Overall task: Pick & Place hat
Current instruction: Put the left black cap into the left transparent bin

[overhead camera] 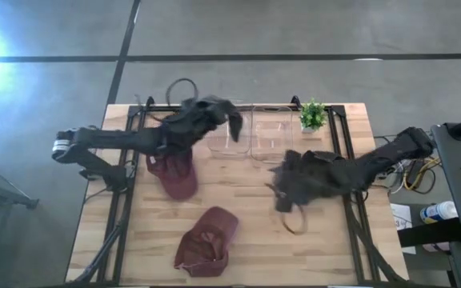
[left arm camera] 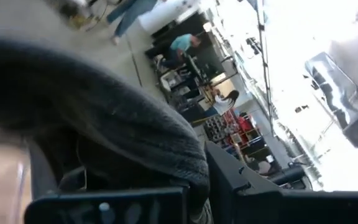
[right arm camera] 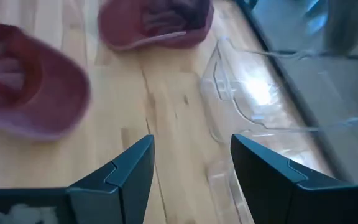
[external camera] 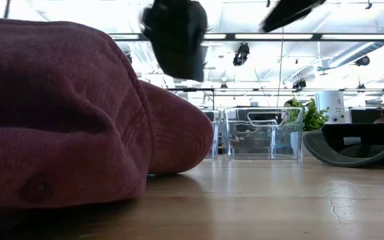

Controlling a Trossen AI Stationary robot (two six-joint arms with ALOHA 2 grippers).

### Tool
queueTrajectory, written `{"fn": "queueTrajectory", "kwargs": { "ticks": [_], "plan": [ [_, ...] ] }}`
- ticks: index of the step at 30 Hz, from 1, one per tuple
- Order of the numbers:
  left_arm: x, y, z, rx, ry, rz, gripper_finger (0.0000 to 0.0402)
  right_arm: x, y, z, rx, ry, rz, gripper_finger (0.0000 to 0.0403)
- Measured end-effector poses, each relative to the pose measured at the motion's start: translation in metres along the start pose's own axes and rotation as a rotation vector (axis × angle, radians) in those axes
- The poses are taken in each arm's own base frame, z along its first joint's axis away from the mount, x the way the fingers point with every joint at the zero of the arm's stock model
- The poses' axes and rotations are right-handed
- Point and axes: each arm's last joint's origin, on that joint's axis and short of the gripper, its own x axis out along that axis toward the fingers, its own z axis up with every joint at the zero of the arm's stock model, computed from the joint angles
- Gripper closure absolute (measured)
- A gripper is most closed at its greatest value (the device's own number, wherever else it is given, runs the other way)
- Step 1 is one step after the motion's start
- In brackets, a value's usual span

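My left gripper (overhead camera: 201,120) is shut on a dark grey hat (overhead camera: 213,110), held up over the far middle of the table beside the clear bins. In the low view this hat (external camera: 175,37) hangs high above the table. Two maroon hats lie on the wood: one (overhead camera: 174,174) below the left arm, the other (overhead camera: 206,242) near the front edge. My right gripper (right arm camera: 191,162) is open over bare wood right of centre, with nothing between its fingers. Another dark hat (external camera: 359,143) rests on the table at the right. My left gripper holds the dark grey hat by its cloth (left arm camera: 135,137), which bulges over and between the fingers and hides the place of contact. The fingers come at it about level, from the table's left. The hat is lifted clear of the table and hangs below the fingers.
Two clear plastic bins (overhead camera: 250,132) stand at the far middle, next to a small green plant (overhead camera: 313,116). A black frame rail (overhead camera: 338,152) runs along the table's sides. Bare wood lies between the two maroon hats and the right arm.
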Motion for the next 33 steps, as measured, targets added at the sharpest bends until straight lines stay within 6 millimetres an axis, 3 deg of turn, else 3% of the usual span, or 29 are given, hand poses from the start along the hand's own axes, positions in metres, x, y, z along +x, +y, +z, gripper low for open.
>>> {"fn": "queueTrajectory", "kwargs": {
  "ticks": [7, 17, 26, 33],
  "plan": [
    [-0.038, -0.014, 0.052, 0.136, -0.044, -0.034, 0.0379, 0.065, -0.03, 0.023, -0.048, 0.089, -0.008, 0.0193],
    [-0.071, -0.006, 0.101, 0.246, -0.095, -0.017, 0.0379, 0.153, -0.066, 0.047, -0.107, 0.244, 0.044, 0.0194],
    [-0.078, -0.006, 0.109, 0.269, -0.082, -0.033, 0.0379, 0.21, -0.085, 0.04, -0.061, 0.412, 0.17, 0.02],
    [-0.077, -0.006, 0.109, 0.278, -0.08, -0.034, 0.0379, 0.224, -0.071, 0.037, -0.072, 0.475, 0.245, 0.0291]
  ]
}}
